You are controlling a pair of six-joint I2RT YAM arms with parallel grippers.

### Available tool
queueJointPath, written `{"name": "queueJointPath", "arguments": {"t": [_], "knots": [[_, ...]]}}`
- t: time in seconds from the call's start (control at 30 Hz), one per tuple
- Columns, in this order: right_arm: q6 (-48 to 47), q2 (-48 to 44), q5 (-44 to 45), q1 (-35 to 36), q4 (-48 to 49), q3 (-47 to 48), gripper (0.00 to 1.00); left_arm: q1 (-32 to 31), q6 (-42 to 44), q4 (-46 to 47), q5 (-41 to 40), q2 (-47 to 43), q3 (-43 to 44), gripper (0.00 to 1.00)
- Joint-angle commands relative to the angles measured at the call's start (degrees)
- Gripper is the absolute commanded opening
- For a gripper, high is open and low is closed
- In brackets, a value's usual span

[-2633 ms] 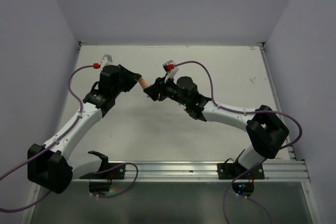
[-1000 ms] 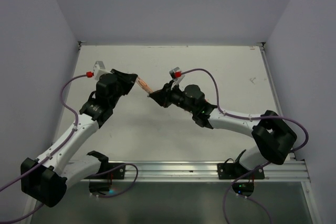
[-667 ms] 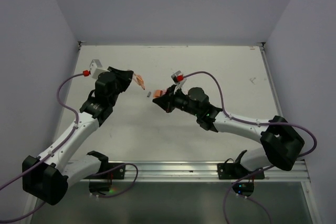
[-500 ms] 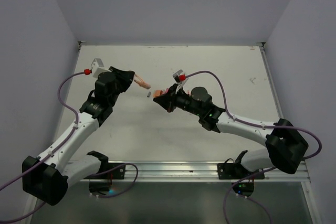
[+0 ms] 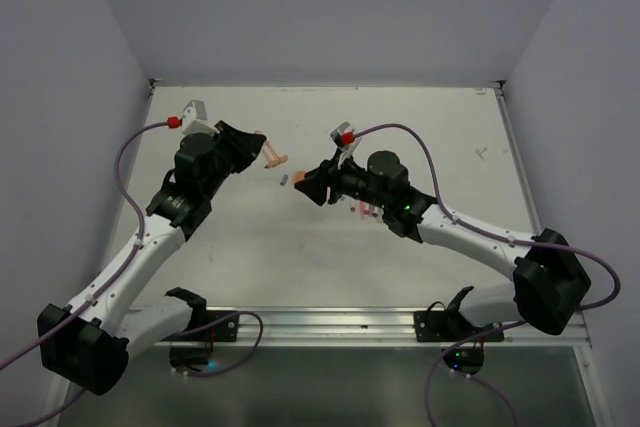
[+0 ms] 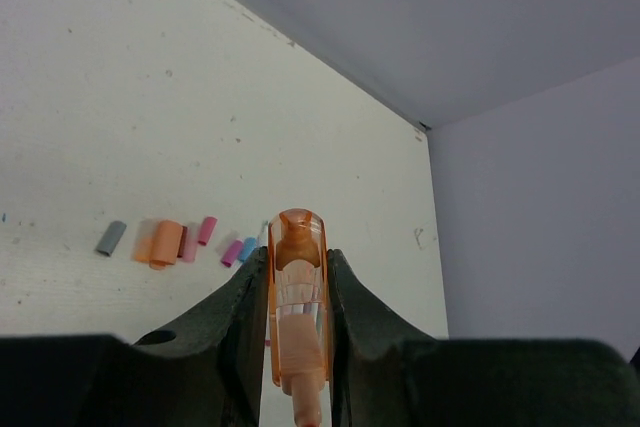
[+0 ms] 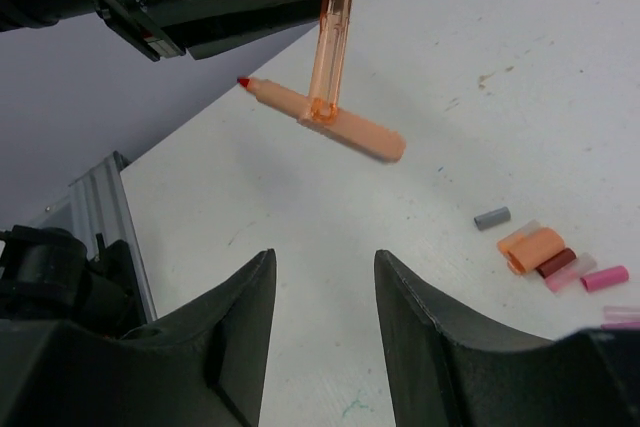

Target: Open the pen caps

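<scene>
Overhead, a white table (image 5: pixel 430 137) carries two robot arms that reach toward each other near its middle, the left arm (image 5: pixel 150 237) from one side and the right arm (image 5: pixel 470 232) from the other. The left fingers (image 6: pixel 240 307) are clamped on a translucent orange cap, and from its end hangs an orange pen (image 7: pixel 320 112), held off the table with its red tip (image 7: pixel 243 81) bare and no cap on it. The right fingers (image 7: pixel 235 327) stand apart with nothing between them, facing the pen from near by without touching it.

The loose pen caps (image 7: pixel 560 262) lie in a tight cluster on the table. A thick orange cap (image 7: pixel 532 245) sits among slimmer ones, including a pink cap (image 6: pixel 206 230) and a blue cap (image 6: pixel 247 248). A small grey piece (image 7: pixel 491 217) lies just beside the orange cap.

This pen looks finished, and no capped pen shows in any view, so it cannot be told whether more remain.

The main risk is the hold itself. From the right wrist, the pen appears to hang crosswise under a translucent orange part pinched by the left fingers, which is a narrow purchase. A knock between the two close sets of fingers could swing or drop the pen, so that it rolls into the caps or its wet tip marks the table. The right arm sits high over the cluster, but a careless sweep lower down could scatter the caps.
</scene>
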Motion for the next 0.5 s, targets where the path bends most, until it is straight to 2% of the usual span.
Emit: {"name": "queueJointPath", "arguments": {"t": [0.0, 0.17, 0.3, 0.47], "knots": [[-4.95, -1.58, -4.72, -1.57, -0.86, 2.86, 0.48, 0.20, 3.34, 0.01, 5.68, 0.19, 2.20, 0.05], [-4.96, 0.00, -10.52, -3.33, -1.73, 5.75, 0.54, 0.11, 4.40, 0.27, 9.29, 0.63, 2.38, 0.06], [-11.26, 0.35, -13.16, -3.85, -4.54, 7.34, 0.63, 0.20, 5.80, -1.22, 12.97, 2.29, 4.05, 0.06], [-15.84, 2.46, -16.85, -4.64, -8.40, 10.24, 0.65, 0.11, 6.77, -2.10, 16.05, 3.26, 5.63, 0.06]]}}
